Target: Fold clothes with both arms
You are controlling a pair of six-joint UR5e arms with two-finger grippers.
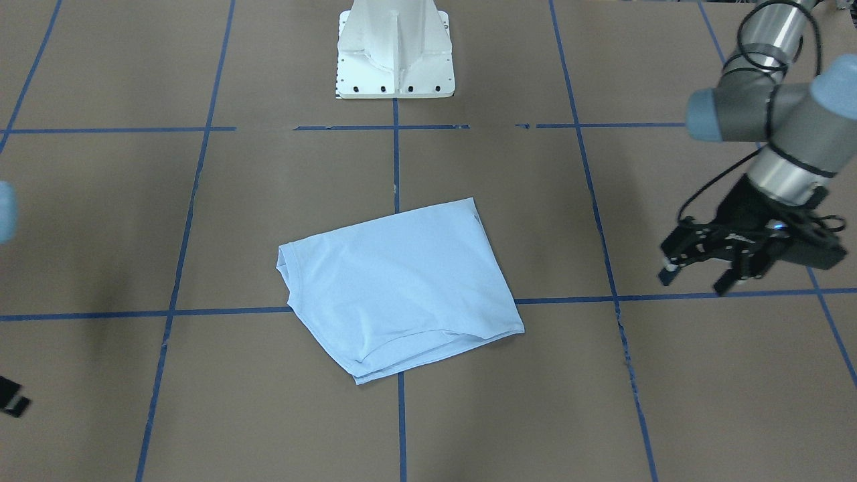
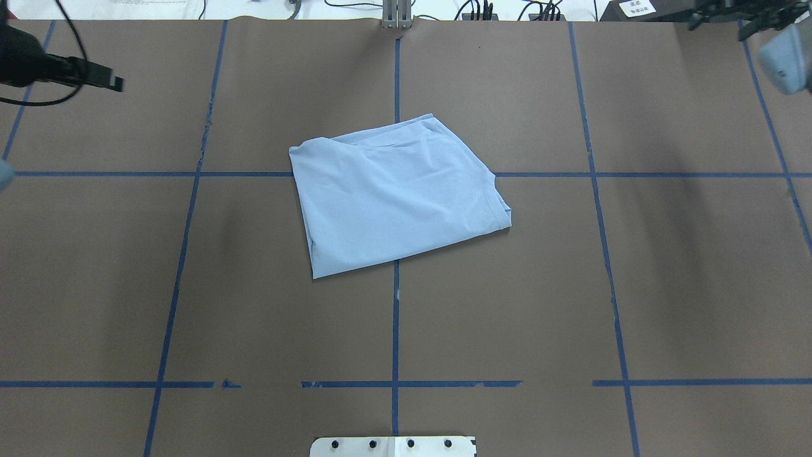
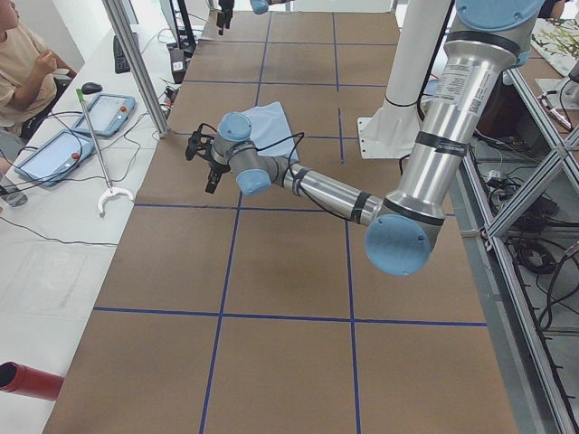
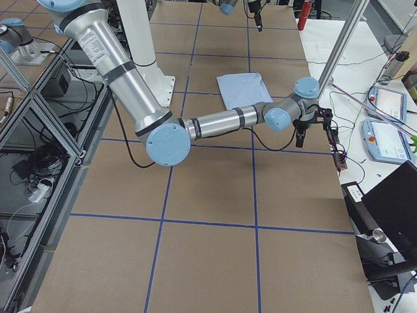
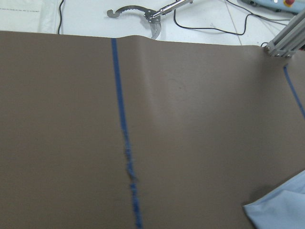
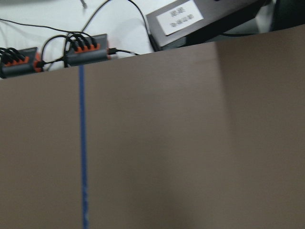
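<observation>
Folded t-shirt (image 2: 393,197) askew, collar (image 2: 499,195) toward robot's right

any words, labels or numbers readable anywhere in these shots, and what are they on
Nothing can be read outright.
white label on the dark box past the table's edge: two lines of print, too blurred to read.
printing on the left arm, on its silver tube: too small to read.
t-shirt: no print or label showing as it lies folded.
</observation>
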